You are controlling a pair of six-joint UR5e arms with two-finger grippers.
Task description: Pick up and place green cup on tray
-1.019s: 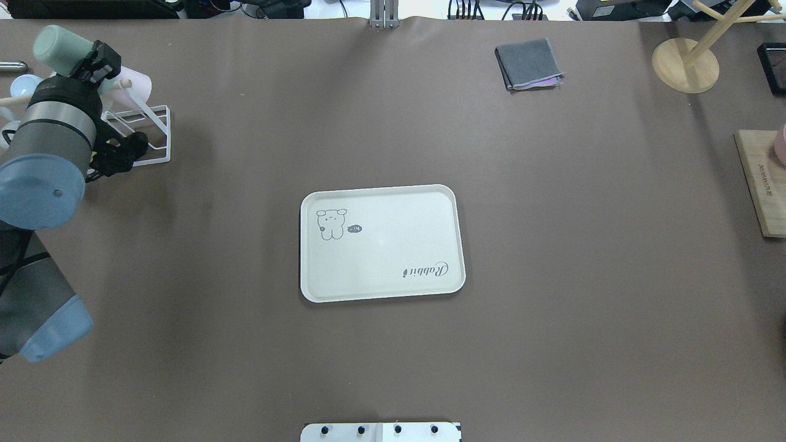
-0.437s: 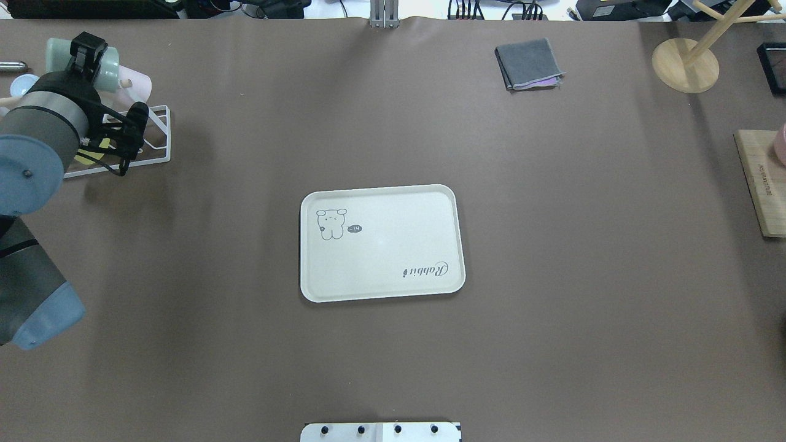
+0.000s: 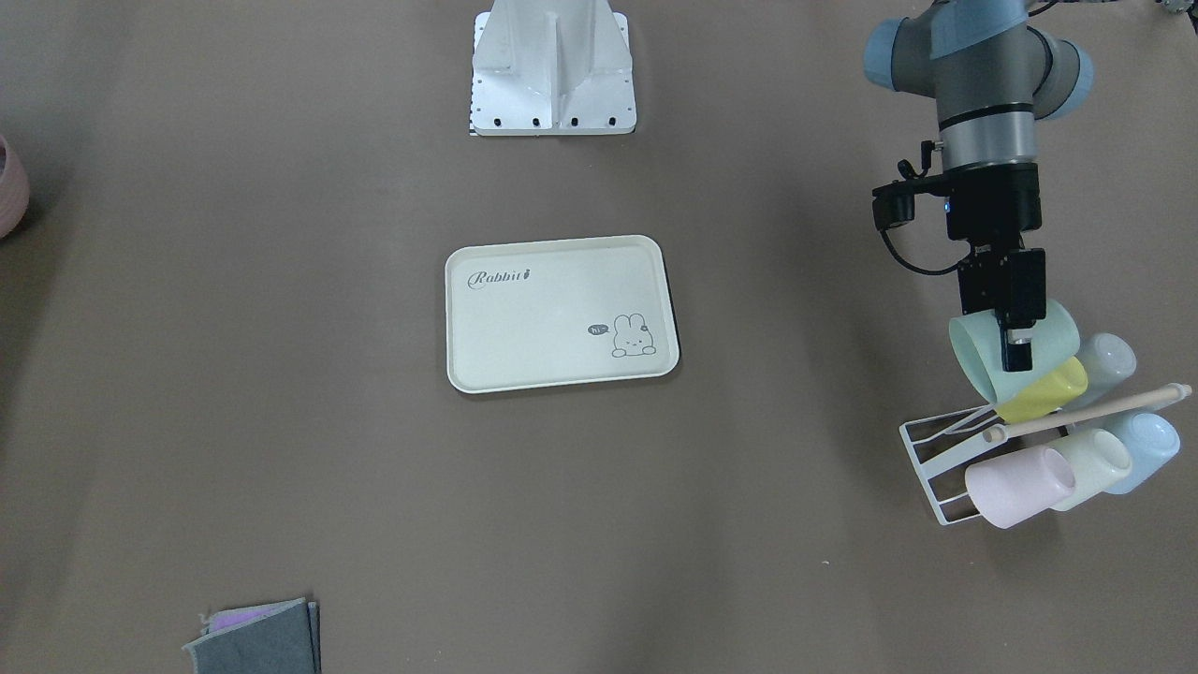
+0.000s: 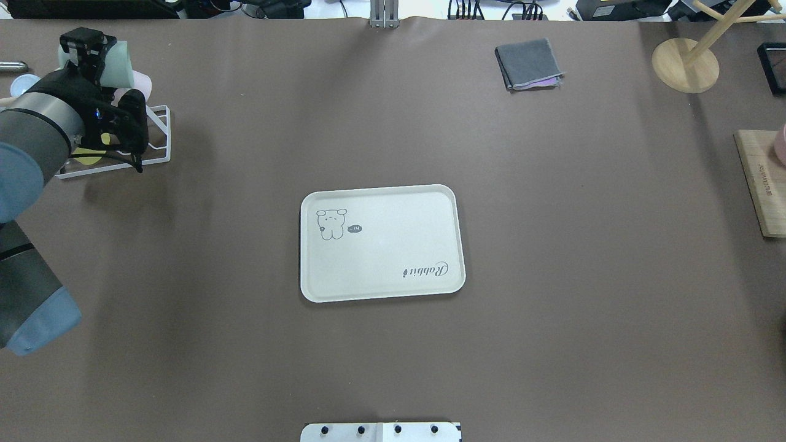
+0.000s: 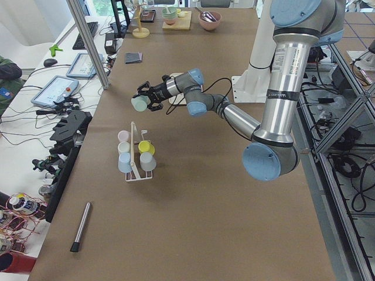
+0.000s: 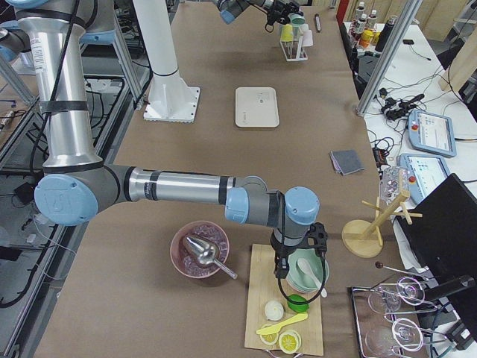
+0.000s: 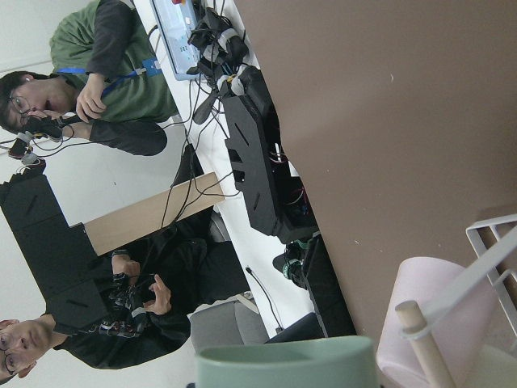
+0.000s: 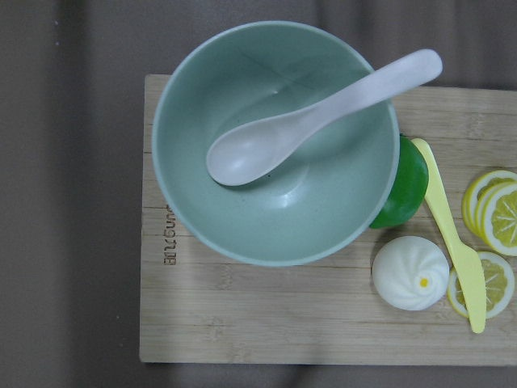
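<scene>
Green cup (image 3: 973, 360) swung toward "Rabbit" tray (image 3: 552, 323) in left jaws.

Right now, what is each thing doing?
Small sage-green plastic cup: in the air, tipped sideways, gripped.
Left gripper: shut on the cup.
Cream rectangular plastic tray: flat on table, nothing on it.
White wire rack: standing, holding five other cups.
Sage-green bowl: upright, white spoon inside.

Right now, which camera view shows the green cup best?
The exterior front-facing view: the green cup, held sideways by the left gripper, shows nearly whole. Overhead, the arm hides part of it. Exterior left shows it small; the left wrist view, only its rim.
</scene>
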